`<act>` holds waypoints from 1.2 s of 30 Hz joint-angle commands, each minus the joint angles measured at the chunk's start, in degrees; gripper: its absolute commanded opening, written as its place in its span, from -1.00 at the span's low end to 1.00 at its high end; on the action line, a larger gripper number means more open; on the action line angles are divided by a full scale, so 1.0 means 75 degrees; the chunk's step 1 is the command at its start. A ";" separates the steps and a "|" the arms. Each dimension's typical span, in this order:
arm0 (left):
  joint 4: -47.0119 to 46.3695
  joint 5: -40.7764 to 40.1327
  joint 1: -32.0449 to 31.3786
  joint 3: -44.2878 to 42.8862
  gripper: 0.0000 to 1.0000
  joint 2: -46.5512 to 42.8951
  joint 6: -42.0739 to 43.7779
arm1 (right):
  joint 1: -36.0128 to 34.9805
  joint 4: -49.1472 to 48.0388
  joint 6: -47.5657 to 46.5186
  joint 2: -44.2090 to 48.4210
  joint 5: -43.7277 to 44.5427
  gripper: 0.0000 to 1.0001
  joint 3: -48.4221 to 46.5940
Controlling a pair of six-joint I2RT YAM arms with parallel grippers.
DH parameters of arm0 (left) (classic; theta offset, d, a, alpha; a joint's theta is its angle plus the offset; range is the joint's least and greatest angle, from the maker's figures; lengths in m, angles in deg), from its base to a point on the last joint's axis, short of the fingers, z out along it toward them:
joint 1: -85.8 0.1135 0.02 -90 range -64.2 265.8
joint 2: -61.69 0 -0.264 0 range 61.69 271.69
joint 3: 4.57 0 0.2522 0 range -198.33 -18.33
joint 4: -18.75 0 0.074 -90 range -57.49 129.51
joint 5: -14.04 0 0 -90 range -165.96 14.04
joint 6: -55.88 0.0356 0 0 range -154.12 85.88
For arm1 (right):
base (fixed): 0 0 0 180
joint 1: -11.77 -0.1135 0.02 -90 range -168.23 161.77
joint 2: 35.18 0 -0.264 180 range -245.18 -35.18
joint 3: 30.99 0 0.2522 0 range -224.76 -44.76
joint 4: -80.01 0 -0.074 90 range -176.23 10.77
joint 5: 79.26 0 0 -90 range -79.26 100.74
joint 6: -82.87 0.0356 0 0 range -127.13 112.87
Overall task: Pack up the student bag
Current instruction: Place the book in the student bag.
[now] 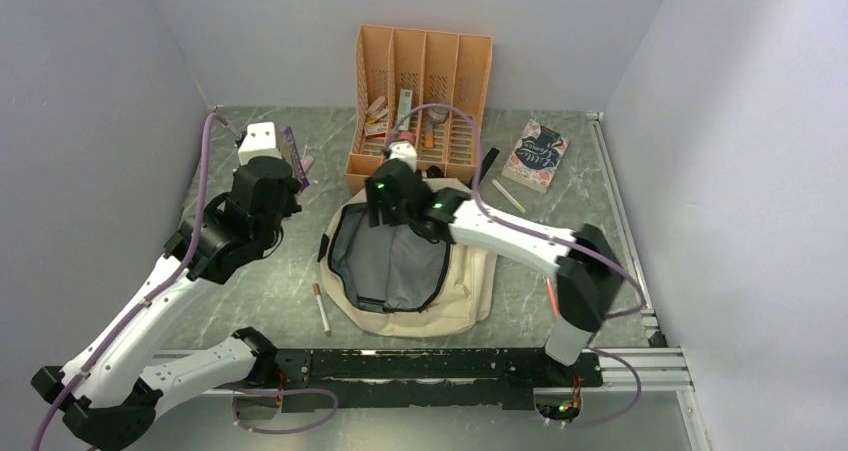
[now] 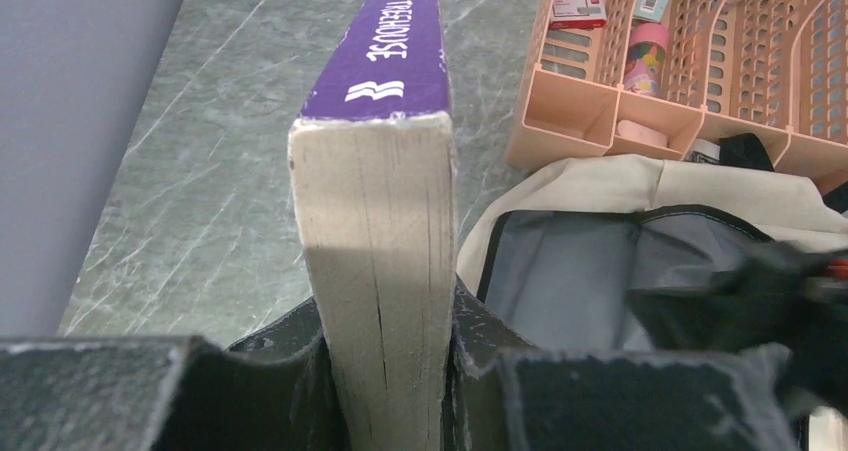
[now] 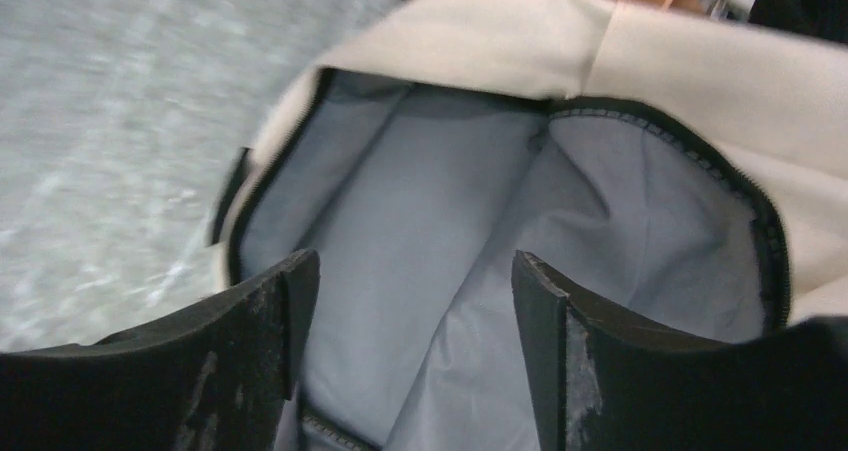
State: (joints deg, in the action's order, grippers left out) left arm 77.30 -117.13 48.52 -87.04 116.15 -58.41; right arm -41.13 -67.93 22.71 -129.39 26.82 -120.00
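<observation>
The grey-green marbled tabletop (image 1: 280,293) carries the open cream bag (image 1: 400,266) near its middle, with the orange organiser (image 1: 420,101) standing just behind it at the back. A floral book (image 1: 535,156) lies flat at the back right with a pale stick (image 1: 508,195) just beside it. A white pen (image 1: 321,309) lies left of the bag and an orange pen (image 1: 551,298) right of it.

Soft, even light is filling the top view; arms are casting only faint shadows on the table (image 1: 270,301). Right wrist pic is smearing w/ motion blur, esp. upper left, student bag (image 3: 480,221) lining looking dim. Left wrist pic is blurring at lower right; book (image 2: 375,271) edge is catching bright light.
</observation>
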 commanded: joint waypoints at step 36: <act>-0.0091 0.1505 0.0048 0.0614 -0.90 -0.0896 -0.0458 | -0.1153 0.3215 0.0642 -0.2558 0.3522 -0.61 -0.1849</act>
State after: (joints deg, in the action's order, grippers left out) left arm 78.59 -113.04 48.54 -81.66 110.31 -59.24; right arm -50.47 -38.31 29.66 -154.18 53.94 -134.82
